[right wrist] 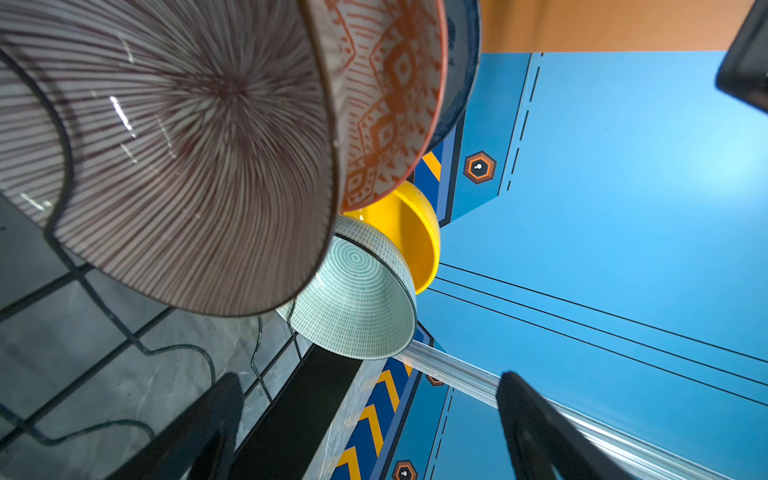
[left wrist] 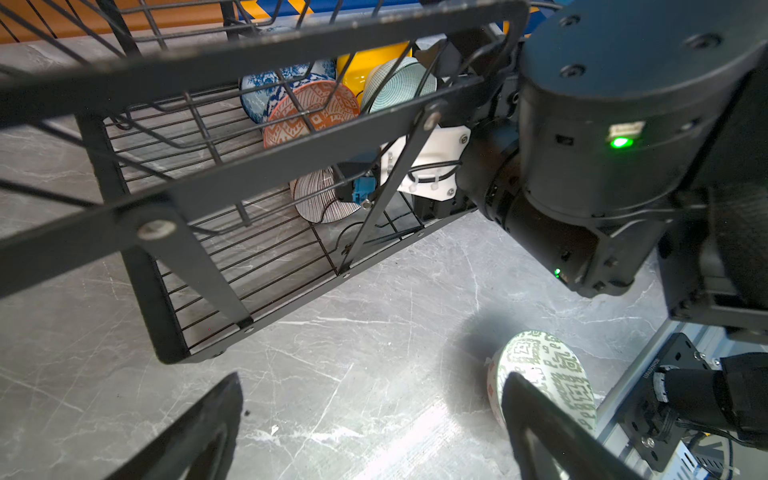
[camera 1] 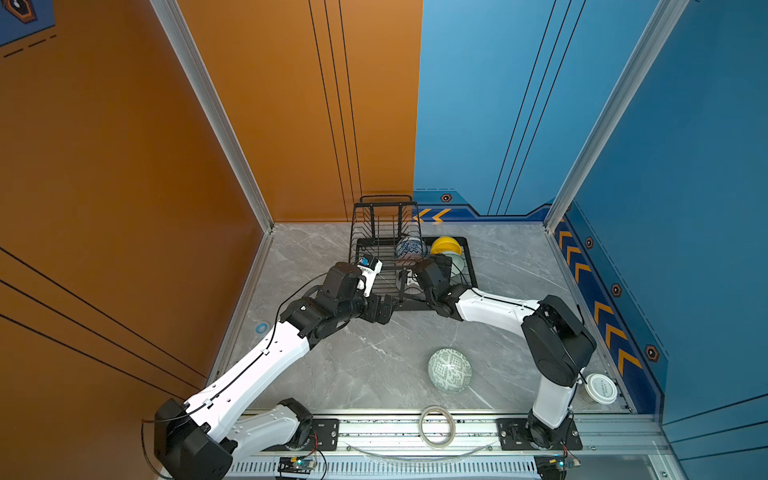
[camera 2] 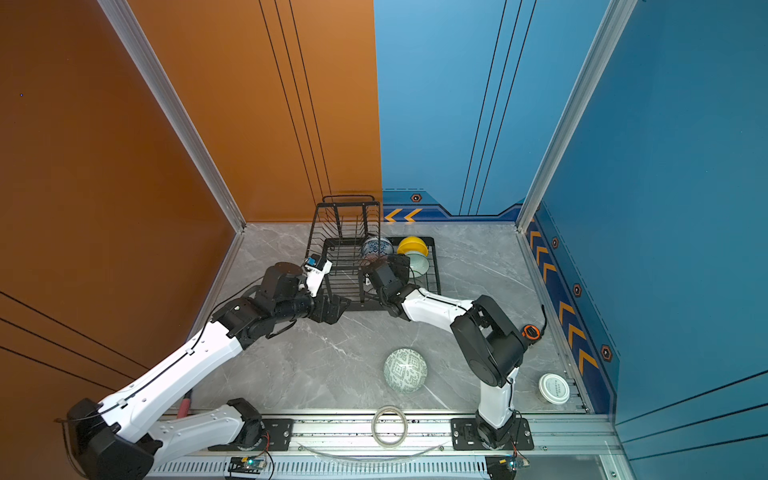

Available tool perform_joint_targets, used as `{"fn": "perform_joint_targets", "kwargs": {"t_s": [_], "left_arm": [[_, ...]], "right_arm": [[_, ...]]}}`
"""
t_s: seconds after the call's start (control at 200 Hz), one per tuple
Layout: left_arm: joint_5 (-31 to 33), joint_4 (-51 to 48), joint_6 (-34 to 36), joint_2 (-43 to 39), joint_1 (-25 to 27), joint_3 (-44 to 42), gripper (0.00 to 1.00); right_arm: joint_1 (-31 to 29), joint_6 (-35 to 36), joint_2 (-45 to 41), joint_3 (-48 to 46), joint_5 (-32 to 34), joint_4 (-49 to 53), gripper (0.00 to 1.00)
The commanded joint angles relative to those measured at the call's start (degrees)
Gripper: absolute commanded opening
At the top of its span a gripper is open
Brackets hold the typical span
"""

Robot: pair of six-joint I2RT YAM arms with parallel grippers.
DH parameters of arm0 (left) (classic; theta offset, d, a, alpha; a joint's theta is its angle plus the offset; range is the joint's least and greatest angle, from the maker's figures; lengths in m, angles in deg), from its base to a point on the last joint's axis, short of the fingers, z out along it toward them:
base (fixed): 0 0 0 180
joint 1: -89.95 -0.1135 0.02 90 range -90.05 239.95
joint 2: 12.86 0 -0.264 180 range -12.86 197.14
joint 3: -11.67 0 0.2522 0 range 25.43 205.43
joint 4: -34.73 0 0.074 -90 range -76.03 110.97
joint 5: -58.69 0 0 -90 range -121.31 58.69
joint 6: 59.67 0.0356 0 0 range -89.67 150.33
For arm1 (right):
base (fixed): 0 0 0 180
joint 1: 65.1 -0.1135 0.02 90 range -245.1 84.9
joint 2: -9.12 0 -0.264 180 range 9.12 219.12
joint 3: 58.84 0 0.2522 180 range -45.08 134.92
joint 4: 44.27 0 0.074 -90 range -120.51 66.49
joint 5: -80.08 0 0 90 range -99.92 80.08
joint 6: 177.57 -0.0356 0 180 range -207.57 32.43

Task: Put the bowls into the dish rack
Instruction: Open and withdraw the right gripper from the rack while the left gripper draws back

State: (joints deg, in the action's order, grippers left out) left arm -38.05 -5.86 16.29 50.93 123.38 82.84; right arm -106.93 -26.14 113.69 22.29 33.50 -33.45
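Five bowls on edge in rack (camera 1: 468,266), wires likely propping them:
- blue floral bowl (camera 1: 410,248)
- orange bowl (left wrist: 311,112)
- striped bowl (left wrist: 320,199)
- yellow bowl (camera 1: 445,245)
- pale green bowl (left wrist: 399,83)

Maze bowl (camera 1: 449,370) lies on table (camera 1: 353,374), well apart from rack; you fetch it next.

Right gripper (right wrist: 370,428): spread wide, empty, near striped bowl.

Left gripper (left wrist: 370,428): spread wide, empty, beside rack's near edge.

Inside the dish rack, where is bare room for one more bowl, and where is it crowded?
Free: the dish rack's base wires between the striped bowl and its left rim. Crowded: the far right corner, where blue floral, orange, yellow and pale green bowls stand packed.
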Motion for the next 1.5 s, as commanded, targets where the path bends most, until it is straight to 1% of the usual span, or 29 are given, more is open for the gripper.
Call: {"fn": "perform_joint_targets", "kwargs": {"t_s": [0.0,0.205,0.426,0.576,0.696,0.886,0.966,0.991,1.071,1.207,1.302,1.377,1.492], "left_arm": [[-0.89,-0.54,-0.72,-1.04,0.14,-0.85,0.98],[-0.19,-1.04,-0.63,-1.62,0.22,-0.74,0.98],[0.8,-2.48,-0.77,-2.91,0.37,-0.46,0.98],[1.61,-3.52,-1.54,-4.35,0.81,-0.68,0.98],[2.77,-4.74,-2.51,-5.46,1.55,-0.74,0.98],[5.31,-5.7,-4.72,-6.22,4.62,-1.47,0.98],[6.76,-5.71,-5.5,-6.06,6.54,-1.7,0.98],[7.18,-5.69,-5.7,-5.84,7.24,-1.84,0.98],[8.68,-5.81,-6.3,-4.94,9.54,-1.79,0.98],[9.9,-5.83,-7.01,-1.82,13.66,-1.38,0.98],[9.91,-6.46,-6.29,1.77,15.63,-0.69,0.98],[9.99,-7.65,-5.41,5.04,16.64,0.38,0.98],[8.91,-7.98,-4.84,9.22,17.66,1.22,0.98]], "right_arm": [[0.25,-1.91,-3.44,-1.9,1.84,1.93,0.93],[0.69,-3.53,-7.28,-5.32,2.2,2.94,0.94],[1.04,-6.34,-13.71,-9.58,2.27,4.89,0.94],[0.96,-10.66,-19.16,-12.86,1.79,7.44,0.94],[0.97,-17.26,-24.78,-14.83,-0.5,10.72,1.0],[1.04,-31.81,-35.95,-16.88,-8.87,16.3,1.0],[1.24,-40.49,-40.64,-17.0,-11.83,19.03,1.0],[3.42,-43.48,-41.79,-16.65,-12.94,20.58,1.0],[6.27,-50.73,-45.09,-15.49,-18.89,26.01,1.0],[9.76,-57.77,-49.36,-15.36,-27.61,30.25,1.0],[13.14,-61.89,-51.07,-15.57,-34.95,31.15,1.0],[16.15,-64.46,-50.95,-15.65,-39.38,31.84,1.0],[19.35,-66.49,-49.07,-14.36,-43.47,33.85,1.0]]}}
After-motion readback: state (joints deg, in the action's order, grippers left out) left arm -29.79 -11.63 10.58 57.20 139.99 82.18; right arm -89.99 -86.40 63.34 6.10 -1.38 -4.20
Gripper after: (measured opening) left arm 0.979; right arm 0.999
